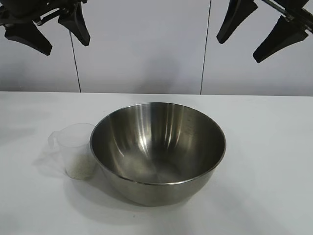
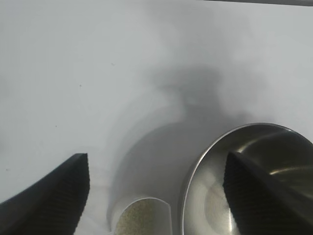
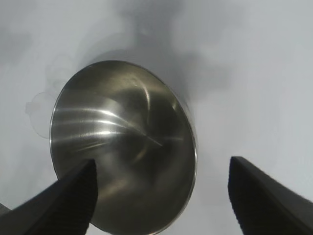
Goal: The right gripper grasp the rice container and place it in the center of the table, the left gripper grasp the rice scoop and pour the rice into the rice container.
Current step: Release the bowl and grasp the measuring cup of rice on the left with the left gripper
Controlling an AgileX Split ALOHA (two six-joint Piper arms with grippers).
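a white table (image 1: 274, 147) is shown with the rice container (image 1: 157, 149) upright near its middle, mouth up, empty. just beside the container, the rice scoop (image 1: 75, 149) stands upright, rice (image 1: 80, 167) still inside, handle pointed away. above the container, the left gripper (image 1: 54, 29) and right gripper (image 1: 259, 29) are held spread, empty. pouring is judged undone.

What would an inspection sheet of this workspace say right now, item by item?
Surface: white table, bare apart from two things.
Job's things: steel bowl near the middle, upright, empty; clear plastic cup beside it on the left, some rice at its bottom.
Clutter: nothing seen.
Grippers: left gripper and right gripper both hang open above the table, holding nothing.
Cables: nothing seen.
Surroundings: plain pale wall panels behind.
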